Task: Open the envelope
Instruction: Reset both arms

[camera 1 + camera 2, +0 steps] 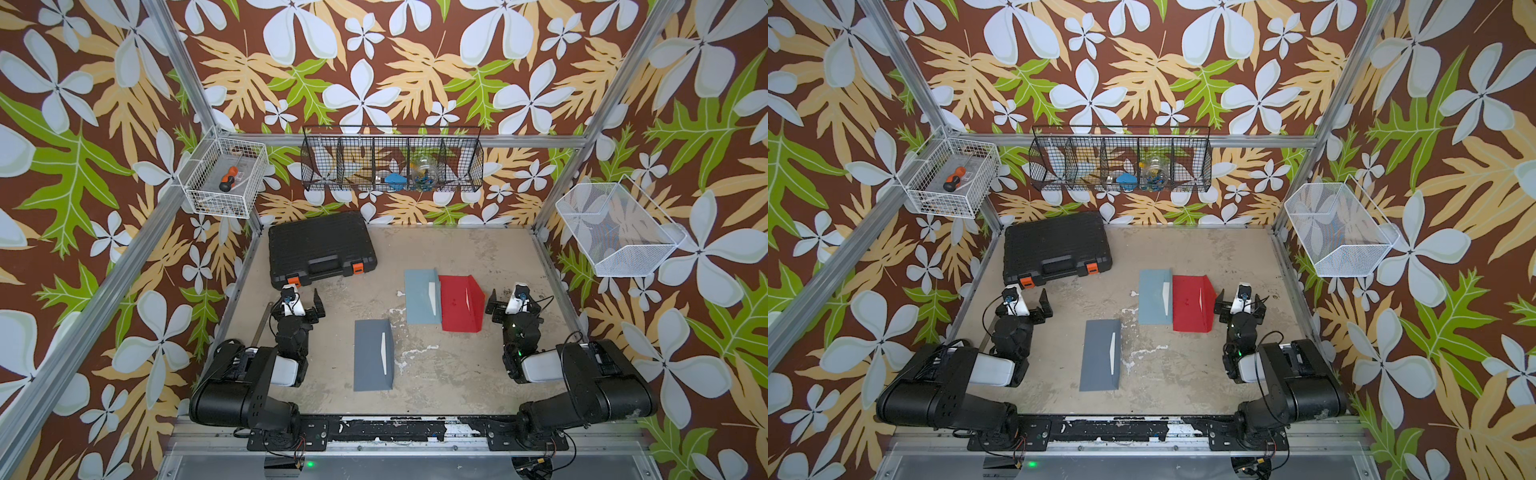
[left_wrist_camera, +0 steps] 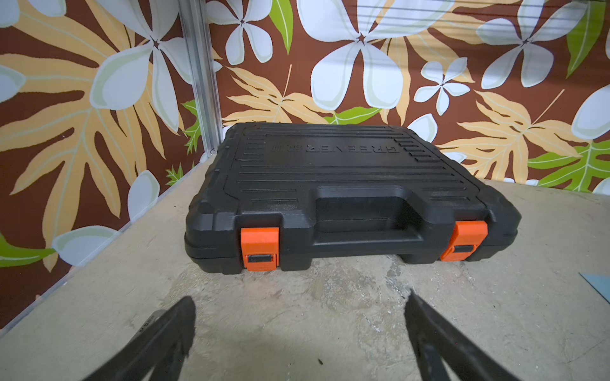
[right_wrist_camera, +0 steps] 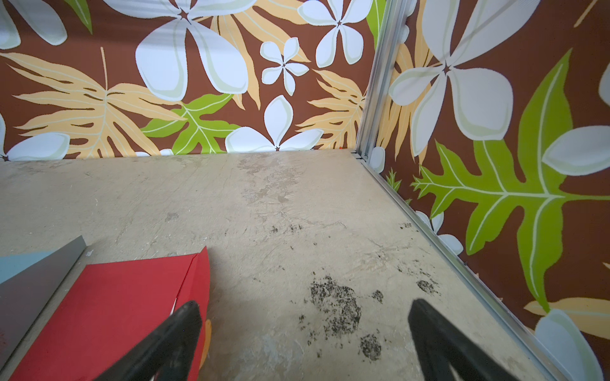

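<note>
A robot test cell in a lab: an aluminium frame (image 1: 195,87) walled with floral-print panels (image 1: 374,62), wire baskets (image 1: 392,160) hung on it, 2 arms bolted to a base rail (image 1: 407,432).

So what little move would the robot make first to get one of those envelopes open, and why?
Probably swing the right pincer a little toward the red envelope and down onto its flap. That pincer stands open and empty right beside it, and the flap already sits slightly raised, while the left pincer faces the black case.
</note>
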Robot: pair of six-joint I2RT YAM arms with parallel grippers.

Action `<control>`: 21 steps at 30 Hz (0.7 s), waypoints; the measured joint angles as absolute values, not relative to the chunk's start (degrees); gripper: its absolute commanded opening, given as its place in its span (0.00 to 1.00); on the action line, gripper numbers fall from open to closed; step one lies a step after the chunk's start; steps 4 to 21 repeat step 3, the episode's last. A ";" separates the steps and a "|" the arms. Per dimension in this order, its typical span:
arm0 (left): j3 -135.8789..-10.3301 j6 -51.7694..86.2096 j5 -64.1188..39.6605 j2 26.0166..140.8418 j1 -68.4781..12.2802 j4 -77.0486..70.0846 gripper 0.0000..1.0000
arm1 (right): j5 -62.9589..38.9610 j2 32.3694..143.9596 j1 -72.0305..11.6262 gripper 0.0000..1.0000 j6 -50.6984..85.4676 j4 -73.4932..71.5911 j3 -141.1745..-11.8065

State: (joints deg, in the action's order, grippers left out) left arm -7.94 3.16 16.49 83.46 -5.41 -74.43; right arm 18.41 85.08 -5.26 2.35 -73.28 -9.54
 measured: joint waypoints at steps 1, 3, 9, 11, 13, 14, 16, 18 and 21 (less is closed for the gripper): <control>-7.92 3.20 16.49 83.46 -5.41 -74.43 1.00 | 18.41 85.10 -5.26 1.00 2.35 -73.28 -9.54; -7.92 3.36 16.49 83.46 -5.41 -74.43 1.00 | 18.41 85.14 -5.26 1.00 2.37 -73.28 -9.54; -7.92 3.36 16.49 83.46 -5.41 -74.43 1.00 | 18.41 85.14 -5.26 1.00 2.37 -73.28 -9.54; -7.92 3.36 16.49 83.46 -5.41 -74.43 1.00 | 18.41 85.14 -5.26 1.00 2.37 -73.28 -9.54; -7.92 3.36 16.49 83.46 -5.41 -74.43 1.00 | 18.41 85.14 -5.26 1.00 2.37 -73.28 -9.54; -7.92 3.36 16.49 83.46 -5.41 -74.43 1.00 | 18.41 85.14 -5.26 1.00 2.37 -73.28 -9.54; -7.92 3.36 16.49 83.46 -5.41 -74.43 1.00 | 18.41 85.14 -5.26 1.00 2.37 -73.28 -9.54; -7.92 3.36 16.49 83.46 -5.41 -74.43 1.00 | 18.41 85.14 -5.26 1.00 2.37 -73.28 -9.54; -7.92 3.36 16.49 83.46 -5.41 -74.43 1.00 | 18.41 85.14 -5.26 1.00 2.37 -73.28 -9.54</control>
